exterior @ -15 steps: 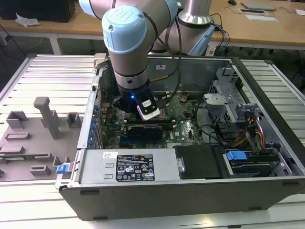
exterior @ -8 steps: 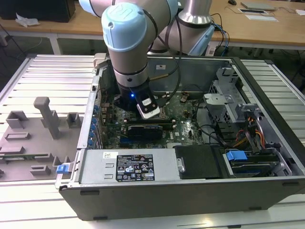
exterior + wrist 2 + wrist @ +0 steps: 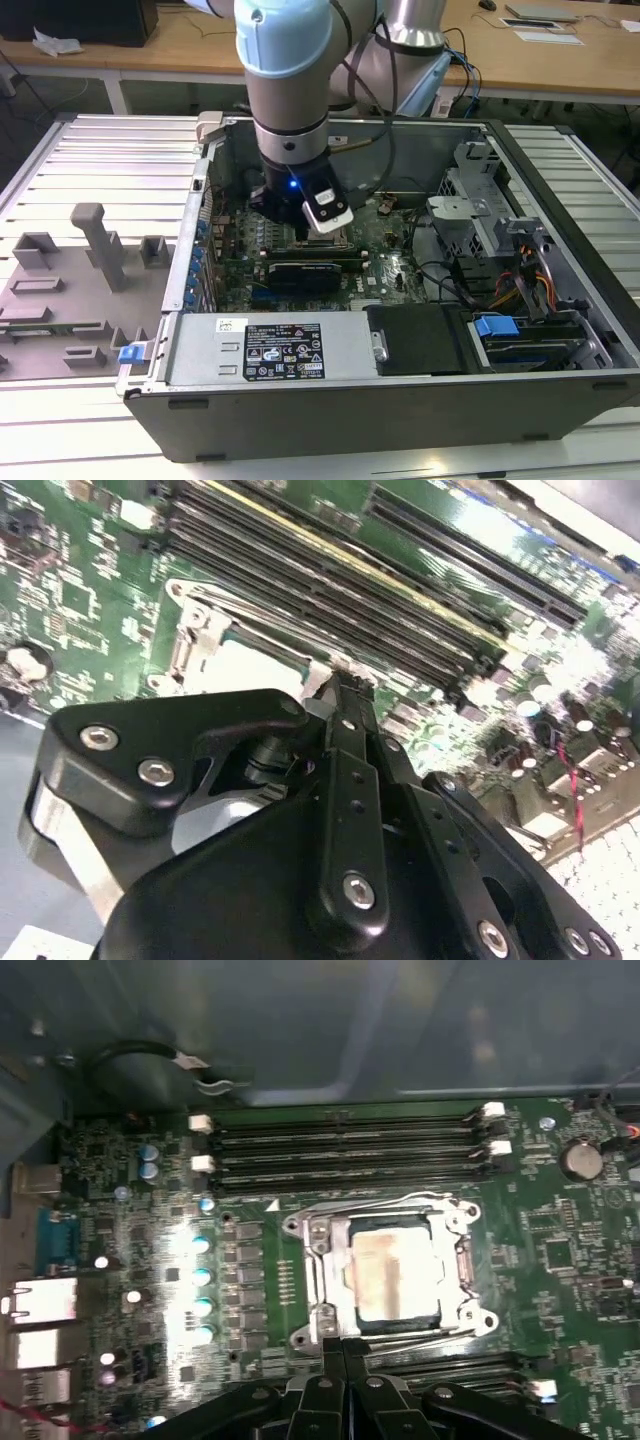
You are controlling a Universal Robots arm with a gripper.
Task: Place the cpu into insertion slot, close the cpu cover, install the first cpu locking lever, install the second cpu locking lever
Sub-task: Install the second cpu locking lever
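The black two-fingered tool point(image 3: 335, 1352) has its fingers pressed together with no gap showing between them, and nothing is gripped. In the first wrist view its tips sit right at the edge of the square silver-rimmed insertion slot point(image 3: 392, 1274), touching or nearly touching the frame there; which of the two I cannot tell. In the second wrist view the same closed fingers point(image 3: 345, 715) end just beside the socket's metal rim.

The small flat cpu with its silver-grey metal top point(image 3: 393, 1272) lies inside the slot. The thin silver-grey metal cpu cover point(image 3: 336, 1260) lies flat over it, its square window framing the chip.

Room around the socket is tight: the long dark memory slots point(image 3: 345, 1148) run just beside one side of it, and another bank lies beside the fingertips.

In the exterior view the arm reaches down into the open grey computer case point(image 3: 330, 345), which lies on a ribbed metal table point(image 3: 100, 165). A black rectangular card point(image 3: 305, 272) stands on the green motherboard point(image 3: 395, 262) near the tool.
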